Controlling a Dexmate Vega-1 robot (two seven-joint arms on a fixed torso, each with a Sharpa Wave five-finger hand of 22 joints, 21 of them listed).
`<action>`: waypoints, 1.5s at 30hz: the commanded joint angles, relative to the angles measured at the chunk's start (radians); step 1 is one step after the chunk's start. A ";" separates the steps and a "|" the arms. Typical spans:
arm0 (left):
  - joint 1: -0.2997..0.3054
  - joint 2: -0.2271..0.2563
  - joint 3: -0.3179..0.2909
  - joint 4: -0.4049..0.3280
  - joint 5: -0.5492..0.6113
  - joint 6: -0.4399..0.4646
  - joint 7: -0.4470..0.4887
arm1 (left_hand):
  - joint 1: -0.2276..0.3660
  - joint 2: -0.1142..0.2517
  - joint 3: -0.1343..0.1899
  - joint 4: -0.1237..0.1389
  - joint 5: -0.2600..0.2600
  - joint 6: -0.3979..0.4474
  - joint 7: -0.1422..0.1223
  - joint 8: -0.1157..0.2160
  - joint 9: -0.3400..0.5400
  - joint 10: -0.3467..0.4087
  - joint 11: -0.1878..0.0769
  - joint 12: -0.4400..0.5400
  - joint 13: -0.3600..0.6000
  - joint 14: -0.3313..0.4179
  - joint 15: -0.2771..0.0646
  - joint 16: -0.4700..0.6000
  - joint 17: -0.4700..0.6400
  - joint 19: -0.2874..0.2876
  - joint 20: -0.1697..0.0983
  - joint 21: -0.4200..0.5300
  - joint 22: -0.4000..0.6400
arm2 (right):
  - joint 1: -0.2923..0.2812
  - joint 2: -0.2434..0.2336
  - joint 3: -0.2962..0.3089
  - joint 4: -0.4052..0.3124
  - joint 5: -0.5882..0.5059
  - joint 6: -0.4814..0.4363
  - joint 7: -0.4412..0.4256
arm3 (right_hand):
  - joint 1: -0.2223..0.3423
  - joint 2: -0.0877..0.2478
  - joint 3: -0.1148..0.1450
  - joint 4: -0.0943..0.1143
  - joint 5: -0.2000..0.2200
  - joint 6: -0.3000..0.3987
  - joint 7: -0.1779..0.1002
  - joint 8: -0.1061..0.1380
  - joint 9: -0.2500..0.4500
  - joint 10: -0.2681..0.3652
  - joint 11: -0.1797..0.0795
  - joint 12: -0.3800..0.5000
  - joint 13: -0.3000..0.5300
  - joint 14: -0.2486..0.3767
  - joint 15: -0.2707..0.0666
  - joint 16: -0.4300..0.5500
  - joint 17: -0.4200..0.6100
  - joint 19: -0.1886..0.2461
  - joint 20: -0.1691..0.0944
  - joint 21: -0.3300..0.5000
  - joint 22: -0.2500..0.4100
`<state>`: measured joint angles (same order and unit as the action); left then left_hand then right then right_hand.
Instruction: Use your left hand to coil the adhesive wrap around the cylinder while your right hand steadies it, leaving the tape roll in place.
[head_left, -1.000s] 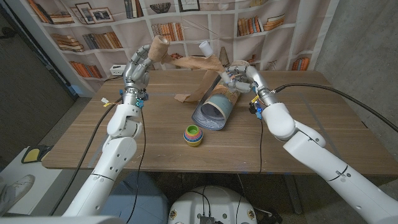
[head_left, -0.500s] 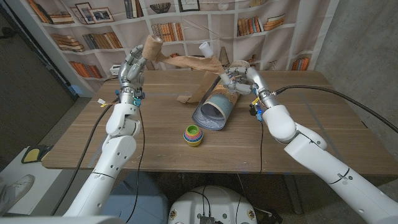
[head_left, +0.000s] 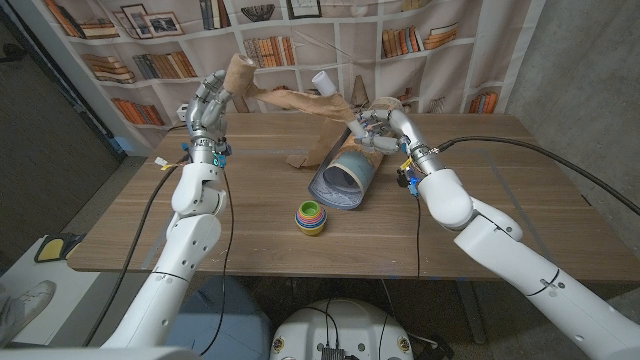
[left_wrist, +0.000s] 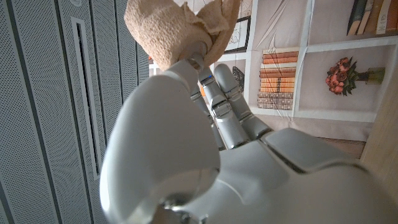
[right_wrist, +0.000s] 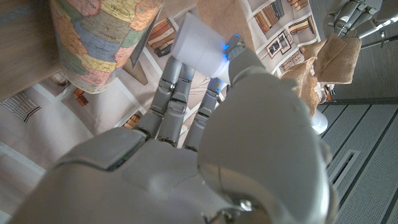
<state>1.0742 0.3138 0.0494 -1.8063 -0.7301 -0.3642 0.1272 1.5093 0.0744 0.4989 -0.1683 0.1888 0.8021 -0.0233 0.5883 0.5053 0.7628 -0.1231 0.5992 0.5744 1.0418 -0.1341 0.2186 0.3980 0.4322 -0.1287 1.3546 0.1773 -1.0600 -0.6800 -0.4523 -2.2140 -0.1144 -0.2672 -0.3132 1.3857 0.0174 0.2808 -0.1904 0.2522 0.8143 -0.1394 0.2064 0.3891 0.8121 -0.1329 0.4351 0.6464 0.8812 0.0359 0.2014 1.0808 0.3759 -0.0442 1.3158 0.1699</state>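
My left hand (head_left: 208, 105) is raised at the far left and grips the tan adhesive wrap roll (head_left: 238, 72), which shows above its fingers in the left wrist view (left_wrist: 171, 28). A crumpled tan strip (head_left: 300, 100) runs from the roll across to my right hand. The cylinder is a map-printed tube with a blue inside, lying on the table with its open end toward me. My right hand (head_left: 383, 125) holds a small white tube just above the cylinder's far end. In the right wrist view the map surface (right_wrist: 102, 37) lies just past the right hand's fingers (right_wrist: 177, 93).
A stack of coloured cups (head_left: 310, 217) stands in front of the cylinder. A loose end of tan wrap (head_left: 297, 157) lies on the wooden table (head_left: 520, 200) to the cylinder's left. A small white piece (head_left: 325, 78) shows above the strip. A bookshelf backdrop hangs behind.
My left hand has moved the roll a little further left, drawing the strip out longer and straighter. The right hand and the cylinder have stayed put.
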 joint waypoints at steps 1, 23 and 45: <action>-0.036 -0.017 0.016 0.042 0.034 0.010 0.035 | 0.005 0.002 0.000 0.000 0.005 0.005 -0.001 0.001 0.001 0.007 -0.001 0.003 0.002 0.077 -0.074 0.007 0.043 -0.004 0.001 0.009 0.002 | 0.012 -0.012 -0.022 -0.015 -0.023 -0.040 0.026 | 0.003 0.008 0.140 0.028 0.004 0.000 0.002 -0.003 0.000 0.043 -0.042 0.006 0.005 0.157 -0.276 0.009 0.005 0.007 -0.053 -0.003 0.003; -0.104 -0.050 0.043 0.131 0.127 0.002 0.057 | 0.003 0.001 0.001 0.001 0.006 -0.008 -0.008 -0.003 -0.010 0.004 0.000 0.004 0.003 0.078 -0.075 0.004 0.040 -0.005 -0.002 0.009 0.002 | 0.035 -0.046 -0.046 -0.060 -0.068 -0.086 0.076 | 0.002 0.008 0.141 0.028 0.004 -0.001 0.001 -0.003 -0.001 0.043 -0.044 0.007 0.005 0.157 -0.276 0.008 0.004 0.007 -0.054 -0.005 0.002; -0.142 -0.052 0.054 0.155 0.160 -0.023 0.029 | -0.001 0.003 0.001 0.002 0.007 -0.022 -0.008 0.000 -0.006 -0.007 -0.001 0.006 0.009 0.075 -0.076 -0.001 0.036 -0.010 0.000 0.008 0.002 | 0.066 -0.064 -0.090 -0.110 -0.126 -0.162 0.135 | 0.001 0.007 0.141 0.029 0.005 -0.001 0.000 -0.003 -0.001 0.041 -0.045 0.007 0.006 0.156 -0.276 0.009 0.007 0.007 -0.054 -0.006 0.002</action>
<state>0.9490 0.2616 0.0988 -1.6611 -0.5856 -0.3734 0.1702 1.5029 0.0680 0.4989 -0.1683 0.1926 0.7821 -0.0359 0.5883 0.4986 0.7624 -0.1228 0.5991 0.5818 1.0416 -0.1343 0.2202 0.3988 0.4248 -0.1286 1.3546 0.1772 -1.0093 -0.7354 -0.5212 -2.2989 -0.2115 -0.3977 -0.2023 1.3855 0.0144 0.2808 -0.1904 0.2538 0.8143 -0.1394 0.2064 0.3847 0.8119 -0.1332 0.4367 0.6475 0.8794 0.0340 0.2031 1.0843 0.3759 -0.0442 1.3158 0.1700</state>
